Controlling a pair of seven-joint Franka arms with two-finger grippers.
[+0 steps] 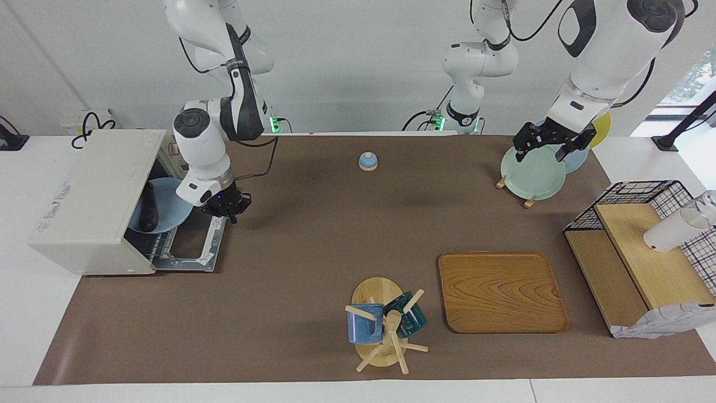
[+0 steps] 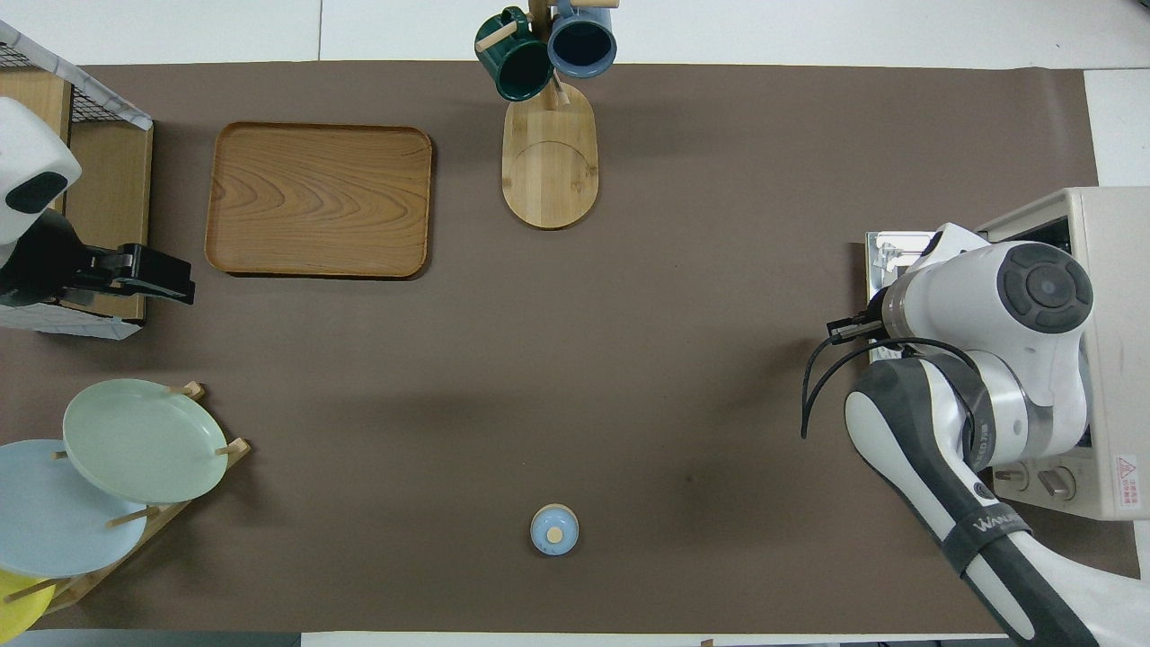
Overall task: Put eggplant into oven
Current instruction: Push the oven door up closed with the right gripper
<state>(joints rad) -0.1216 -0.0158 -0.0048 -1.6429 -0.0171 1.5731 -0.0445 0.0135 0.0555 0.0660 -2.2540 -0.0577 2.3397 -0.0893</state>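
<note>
The off-white oven (image 1: 92, 201) stands at the right arm's end of the table with its door (image 1: 190, 246) dropped open. The dark eggplant (image 1: 150, 207) lies on a light blue plate (image 1: 170, 215) inside the oven. My right gripper (image 1: 226, 206) hangs over the open door, just outside the oven mouth, apart from the plate. In the overhead view the right arm covers the oven (image 2: 1110, 270) mouth, so the eggplant is hidden there. My left gripper (image 1: 551, 148) is open and empty near the plate rack at the left arm's end; it also shows in the overhead view (image 2: 144, 274).
A pale green plate (image 1: 531, 173) stands in the plate rack. A small blue bell (image 1: 367, 161) sits mid-table near the robots. A wooden tray (image 1: 500, 291), a mug tree (image 1: 383, 324) with two mugs and a wire-and-wood rack (image 1: 637, 263) stand farther out.
</note>
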